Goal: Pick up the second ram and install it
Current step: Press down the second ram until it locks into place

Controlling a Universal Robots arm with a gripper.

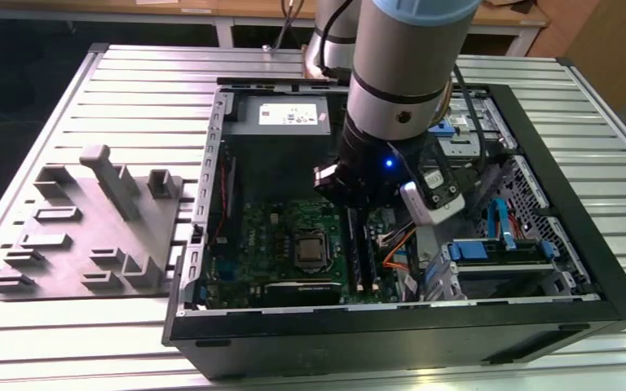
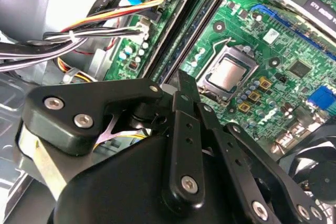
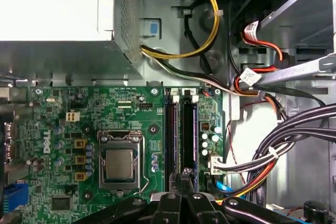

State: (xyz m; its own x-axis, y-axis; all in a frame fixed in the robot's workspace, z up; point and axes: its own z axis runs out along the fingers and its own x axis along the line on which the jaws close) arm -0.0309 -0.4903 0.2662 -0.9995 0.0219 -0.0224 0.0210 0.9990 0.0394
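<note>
Ram (image 3: 188,137): looks seated in its slot on the motherboard (image 3: 63,114), beside the other stick, so install seems done. My gripper (image 3: 184,178) hangs just above the slots, fingers together, holding nothing.

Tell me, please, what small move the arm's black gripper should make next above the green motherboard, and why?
Probably a slight sideways nudge before any lowering: in the first wrist view the black gripper sits over the gap between the two long black memory slots on the green motherboard, not squarely above either. It does not hold the ram strip.
</note>
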